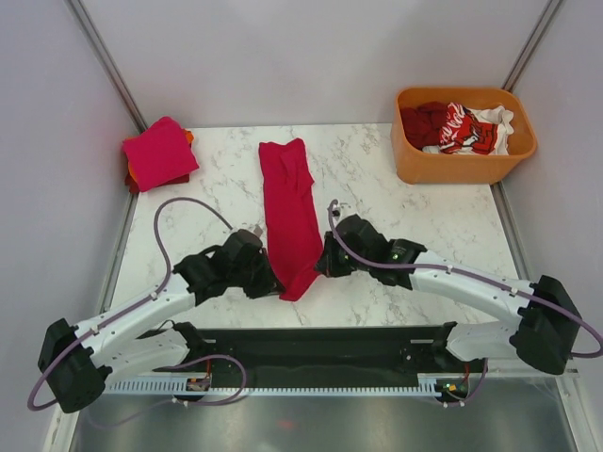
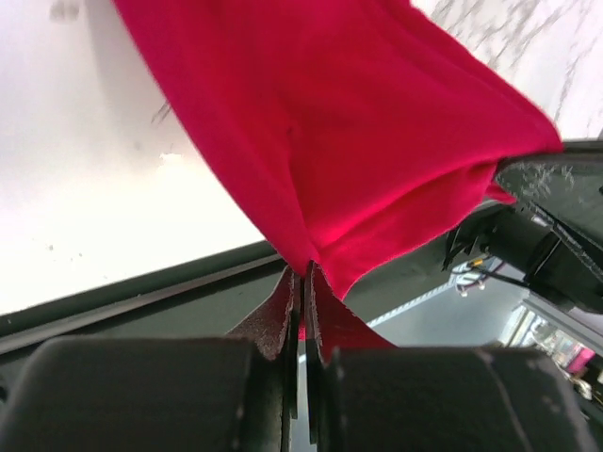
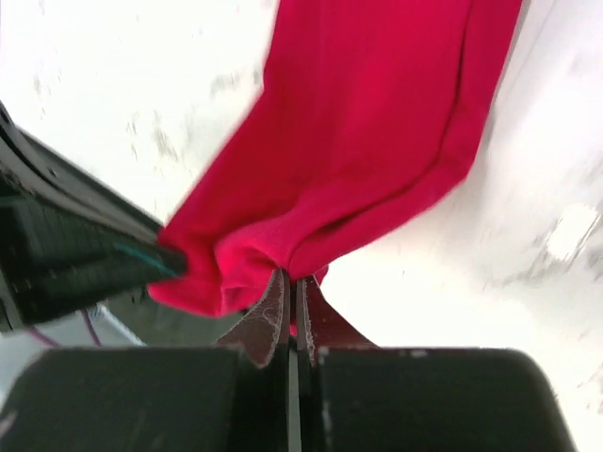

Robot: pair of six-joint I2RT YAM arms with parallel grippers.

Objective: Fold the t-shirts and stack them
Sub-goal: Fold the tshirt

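Looking from above: we saw the crimson t-shirt point(image 1: 290, 212) lying as a long strip on the table point(image 1: 405, 202), its near end between the left gripper point(image 1: 273, 281) and right gripper point(image 1: 323, 262).
Left wrist: we found its fingers point(image 2: 281, 315) pinched tight on the shirt's edge.
Right wrist: we found its fingers point(image 3: 267, 320) clamped on a bunched fold.

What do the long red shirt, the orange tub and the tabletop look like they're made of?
Red shirt: soft matte knit cloth, probably cotton jersey; it creases and drapes limply.
Orange tub: rigid plastic, smooth with a slight sheen and a rounded moulded rim.
Tabletop: white with grey veins, a marble look; whether it is real stone or laminate cannot be told.
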